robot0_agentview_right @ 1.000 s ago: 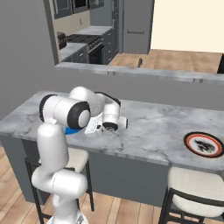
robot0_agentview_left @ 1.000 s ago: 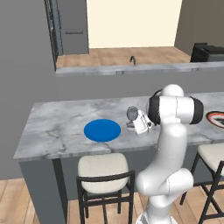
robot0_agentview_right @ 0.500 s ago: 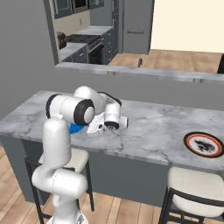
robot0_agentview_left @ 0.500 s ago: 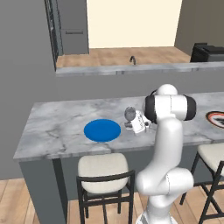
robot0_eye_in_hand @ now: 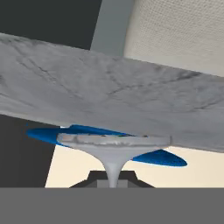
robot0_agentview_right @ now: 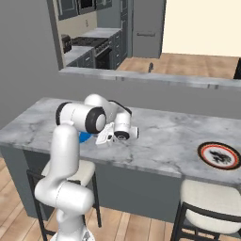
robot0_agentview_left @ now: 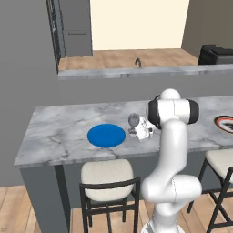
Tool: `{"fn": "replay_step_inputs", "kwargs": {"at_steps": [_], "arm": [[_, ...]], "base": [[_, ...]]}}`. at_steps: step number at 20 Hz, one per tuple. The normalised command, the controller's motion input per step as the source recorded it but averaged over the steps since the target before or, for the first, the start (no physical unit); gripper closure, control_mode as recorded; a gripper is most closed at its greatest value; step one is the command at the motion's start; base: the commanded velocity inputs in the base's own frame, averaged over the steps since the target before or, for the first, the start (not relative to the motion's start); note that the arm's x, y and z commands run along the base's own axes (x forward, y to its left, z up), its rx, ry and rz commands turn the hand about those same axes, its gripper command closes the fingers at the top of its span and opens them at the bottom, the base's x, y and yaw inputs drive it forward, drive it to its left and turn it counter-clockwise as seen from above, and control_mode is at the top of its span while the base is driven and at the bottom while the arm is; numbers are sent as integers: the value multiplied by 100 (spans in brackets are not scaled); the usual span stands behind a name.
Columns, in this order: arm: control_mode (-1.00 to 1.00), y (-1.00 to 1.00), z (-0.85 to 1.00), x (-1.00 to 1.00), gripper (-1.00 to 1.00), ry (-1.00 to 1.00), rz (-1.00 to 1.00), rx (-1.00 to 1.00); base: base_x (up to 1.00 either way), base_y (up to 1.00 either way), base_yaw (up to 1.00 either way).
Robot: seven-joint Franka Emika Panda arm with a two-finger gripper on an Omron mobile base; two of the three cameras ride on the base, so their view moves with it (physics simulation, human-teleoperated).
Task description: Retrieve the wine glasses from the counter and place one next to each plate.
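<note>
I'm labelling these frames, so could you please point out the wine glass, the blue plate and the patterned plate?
Wine glass [robot0_agentview_left: 133,120], left base view, on its bowl.
Blue plate [robot0_agentview_left: 106,135], left base view, on its flat centre.
Patterned plate [robot0_agentview_right: 219,155], right base view, on its dark-and-white centre.

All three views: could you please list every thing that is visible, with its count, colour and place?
wine glass: one, clear grey, upright at the gripper, just right of the blue plate; its foot is close in the hand view.
blue plate: one, bright blue, on the bar top, left part.
patterned plate: one, reddish-brown rim, white and dark centre, on the bar top, right part.
bar top: one, grey-veined white marble.
stools: two seen, white seats, dark frames, under the bar.
faucet: one, dark, on the ledge behind.
gripper: one, white, shut on the wine glass stem.
</note>
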Motion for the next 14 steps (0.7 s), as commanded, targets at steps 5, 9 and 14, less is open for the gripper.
{"fn": "replay_step_inputs", "kwargs": {"at_steps": [5,9,14], "arm": [[-100,0,-21,23,100,0,2,0],[-100,0,-7,18,100,0,1,0],[-100,0,-10,4,100,-1,0,0]], "base": [[0,0,0],[0,0,0],[0,0,0]]}}
